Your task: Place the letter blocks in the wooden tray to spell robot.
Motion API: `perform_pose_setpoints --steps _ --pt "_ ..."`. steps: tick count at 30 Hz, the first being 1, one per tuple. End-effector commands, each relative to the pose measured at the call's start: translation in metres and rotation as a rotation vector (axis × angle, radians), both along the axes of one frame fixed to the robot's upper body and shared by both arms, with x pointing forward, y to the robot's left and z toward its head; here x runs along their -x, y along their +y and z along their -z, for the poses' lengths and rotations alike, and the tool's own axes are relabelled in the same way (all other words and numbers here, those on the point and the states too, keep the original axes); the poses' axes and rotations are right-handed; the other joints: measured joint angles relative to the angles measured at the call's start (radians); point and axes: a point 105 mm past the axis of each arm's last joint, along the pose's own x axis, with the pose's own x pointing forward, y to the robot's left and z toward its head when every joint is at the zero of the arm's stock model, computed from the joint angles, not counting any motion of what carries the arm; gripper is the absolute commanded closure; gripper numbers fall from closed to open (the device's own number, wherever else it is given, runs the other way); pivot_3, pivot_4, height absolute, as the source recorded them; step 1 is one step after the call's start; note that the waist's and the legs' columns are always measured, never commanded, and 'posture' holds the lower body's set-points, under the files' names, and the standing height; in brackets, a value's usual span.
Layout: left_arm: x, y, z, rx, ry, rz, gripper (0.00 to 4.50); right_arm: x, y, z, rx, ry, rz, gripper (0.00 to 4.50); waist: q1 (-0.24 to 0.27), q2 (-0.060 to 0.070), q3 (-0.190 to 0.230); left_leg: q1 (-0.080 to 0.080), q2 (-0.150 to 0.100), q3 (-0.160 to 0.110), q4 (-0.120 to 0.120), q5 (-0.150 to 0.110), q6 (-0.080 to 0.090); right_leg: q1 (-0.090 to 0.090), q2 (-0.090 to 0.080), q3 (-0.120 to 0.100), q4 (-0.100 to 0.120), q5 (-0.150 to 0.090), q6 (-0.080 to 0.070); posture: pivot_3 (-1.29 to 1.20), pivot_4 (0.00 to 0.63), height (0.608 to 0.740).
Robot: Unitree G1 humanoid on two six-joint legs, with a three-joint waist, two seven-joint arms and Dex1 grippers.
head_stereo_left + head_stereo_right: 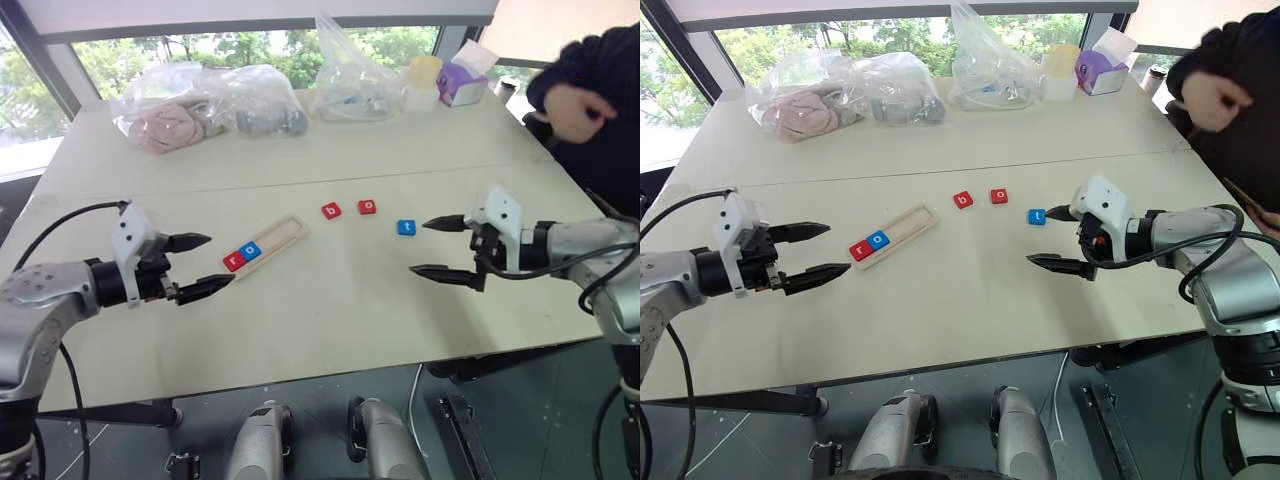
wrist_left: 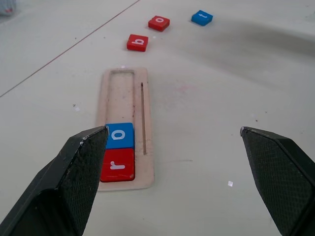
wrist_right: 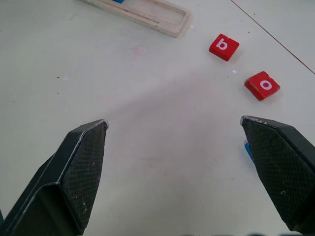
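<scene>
The wooden tray (image 1: 285, 232) lies slanted on the table, left of centre. A red r block (image 1: 234, 261) and a blue o block (image 1: 251, 250) sit side by side in its near end, and the rest of the slot (image 2: 123, 93) is bare. Right of the tray, a red b block (image 1: 331, 210), a red o block (image 1: 367, 207) and a blue t block (image 1: 406, 227) lie loose in a row. My left gripper (image 1: 220, 260) is open just left of the tray's near end, holding nothing. My right gripper (image 1: 418, 247) is open and empty, just right of the t block.
Clear plastic bags (image 1: 205, 105) with soft items, a yellow cup (image 1: 425, 70) and a purple tissue box (image 1: 462, 82) stand along the table's far side. A person in dark clothes (image 1: 590, 95) leans in at the far right corner. The table's front edge (image 1: 330, 375) runs well below the grippers.
</scene>
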Motion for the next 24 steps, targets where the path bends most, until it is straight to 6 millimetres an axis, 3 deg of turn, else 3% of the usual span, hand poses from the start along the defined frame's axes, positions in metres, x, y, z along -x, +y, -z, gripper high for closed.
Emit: perform_pose_setpoints --steps 1,15,24 --pt "0.001 -0.001 -0.011 -0.027 -0.061 -0.009 0.00 -0.003 -0.001 -0.010 0.009 -0.050 -0.004 0.05 0.000 0.000 0.000 0.000 0.000 0.000 0.000 0.000 0.000 0.000 0.000 0.000 0.000 0.000 0.000 0.00 0.150 0.725" --pt "-0.008 -0.005 -0.006 -0.036 -0.081 -0.016 0.00 -0.011 0.011 -0.003 0.017 -0.080 -0.036 0.05 0.000 0.000 0.000 0.000 0.000 0.000 0.000 0.001 0.002 0.000 0.000 0.000 0.001 0.000 0.000 0.00 0.150 0.725" --pt "-0.046 0.001 0.019 -0.034 -0.081 -0.085 0.00 -0.011 0.016 0.000 0.003 -0.093 -0.024 0.05 0.018 0.000 0.000 0.001 0.000 0.000 0.003 0.002 0.003 0.001 0.001 0.000 0.003 0.001 0.000 0.00 0.150 0.725"
